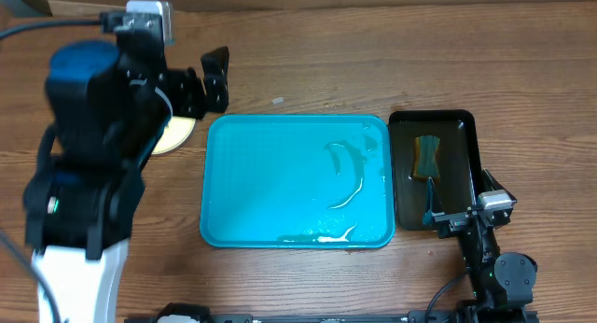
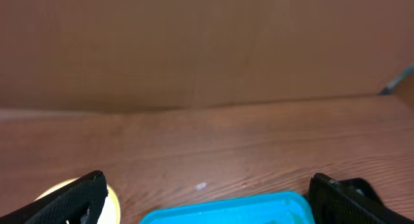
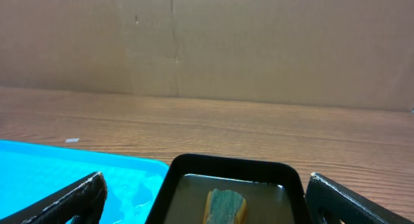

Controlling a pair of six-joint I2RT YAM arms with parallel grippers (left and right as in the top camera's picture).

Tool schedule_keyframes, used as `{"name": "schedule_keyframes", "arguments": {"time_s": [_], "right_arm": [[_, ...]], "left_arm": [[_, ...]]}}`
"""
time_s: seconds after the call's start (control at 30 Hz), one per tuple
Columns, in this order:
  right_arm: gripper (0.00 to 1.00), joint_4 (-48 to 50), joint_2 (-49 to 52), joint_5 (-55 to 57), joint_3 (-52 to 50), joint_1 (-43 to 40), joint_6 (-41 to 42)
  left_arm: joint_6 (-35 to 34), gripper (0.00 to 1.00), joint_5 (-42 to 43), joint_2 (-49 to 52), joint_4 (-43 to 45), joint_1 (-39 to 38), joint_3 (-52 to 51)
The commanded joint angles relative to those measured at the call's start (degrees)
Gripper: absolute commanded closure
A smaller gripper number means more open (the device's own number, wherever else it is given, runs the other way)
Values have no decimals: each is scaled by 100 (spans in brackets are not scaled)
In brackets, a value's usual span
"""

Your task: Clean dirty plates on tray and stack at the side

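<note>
The turquoise tray (image 1: 298,178) lies mid-table with no plates on it, only wet streaks and foam. It also shows in the left wrist view (image 2: 226,211) and the right wrist view (image 3: 77,166). A pale yellow plate (image 1: 179,134) lies on the table left of the tray, mostly hidden under my left arm. Its edge shows in the left wrist view (image 2: 111,199). I cannot tell whether other plates lie beneath it. My left gripper (image 1: 205,85) (image 2: 207,191) is open and empty above the tray's far-left corner. My right gripper (image 1: 464,211) (image 3: 207,191) is open and empty at the black tray's near end.
A narrow black tray (image 1: 434,169) (image 3: 226,164) right of the turquoise tray holds murky water and a yellow-green sponge (image 1: 427,155) (image 3: 226,208). A cardboard wall (image 2: 207,49) stands along the table's far edge. My left arm's bulk covers the table's left side.
</note>
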Motion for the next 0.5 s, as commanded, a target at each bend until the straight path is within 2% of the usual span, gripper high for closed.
{"name": "schedule_keyframes", "arguments": {"time_s": [0.0, 0.23, 0.37, 0.47], "right_arm": [[0, 31, -57, -28, -61, -22, -20], [0, 31, -57, -28, -61, -22, -20], [0, 31, -57, -28, -61, -22, -20], [0, 31, -57, -28, -61, -20, -20]], "left_arm": [[96, 0, -85, -356, -28, -24, -111], [186, 0, -251, -1357, -538, -9, -1440], [192, 0, -409, -2197, -741, -2, -2728], [190, 0, -511, -2962, -551, 37, -3812]]}}
